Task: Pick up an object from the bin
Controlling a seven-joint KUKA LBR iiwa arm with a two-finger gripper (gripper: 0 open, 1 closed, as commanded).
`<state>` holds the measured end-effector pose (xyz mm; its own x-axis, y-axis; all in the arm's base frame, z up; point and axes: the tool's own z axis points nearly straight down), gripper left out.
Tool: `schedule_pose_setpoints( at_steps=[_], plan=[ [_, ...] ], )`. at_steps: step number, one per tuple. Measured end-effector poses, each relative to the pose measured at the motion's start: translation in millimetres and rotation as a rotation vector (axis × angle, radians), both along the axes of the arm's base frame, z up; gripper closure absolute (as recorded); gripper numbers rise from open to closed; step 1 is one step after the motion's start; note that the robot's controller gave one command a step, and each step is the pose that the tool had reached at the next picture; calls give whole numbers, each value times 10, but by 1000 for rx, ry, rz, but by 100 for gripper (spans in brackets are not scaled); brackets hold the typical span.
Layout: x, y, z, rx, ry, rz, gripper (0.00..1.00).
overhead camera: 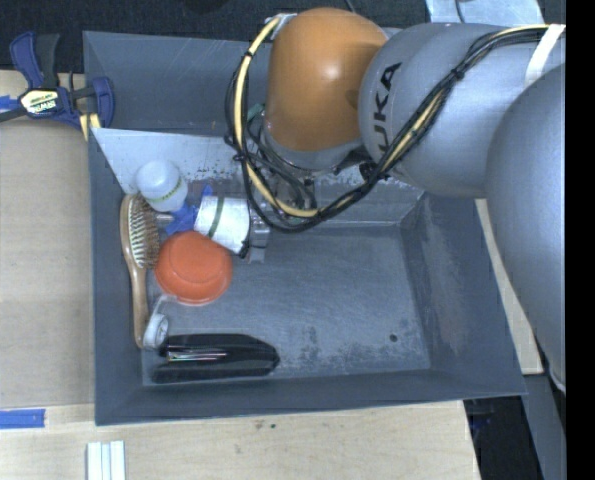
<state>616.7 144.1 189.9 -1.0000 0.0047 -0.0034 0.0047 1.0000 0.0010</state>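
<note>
The gripper is seen in the upper middle of the frame, below the arm's orange cover and mostly hidden by it. Whether it is released or clenched cannot be told.

Just beside it on the left, a white cylinder is found lying on its side on the bin floor. Its long axis is set on a slant, from the upper left down to the lower right. A blue part is seen at its upper-left end, and the lower-right end is turned toward the gripper. The body is white with a dark green stripe across it, and rounded. Whether it is touched by the gripper cannot be told.

Six things are counted in the bin, one of each kind, all gathered in its left half:
- the white cylinder;
- an orange round lid-like thing, touching the cylinder from below left;
- a white bottle with a pale cap in the upper-left corner;
- a wooden hairbrush laid along the left wall, bristle head up and handle down;
- a small whitish round thing, between the orange thing and the stapler;
- a black stapler laid along the lower wall, its length running left to right.

The bare grey floor is seen to be scuffed and speckled.
</note>
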Motion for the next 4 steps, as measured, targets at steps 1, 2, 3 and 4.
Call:
schedule_pose_setpoints(
  at_steps=[1, 2, 3, 4],
  plan=[
    [0, 3, 1, 0, 0, 0, 0],
    [-5, 73, 40, -1, -2, 6, 0],
    [-200, 230, -208, -1, -4, 236, 0],
    [-205, 231, -136, -1, 9, 212, 0]
  ],
)
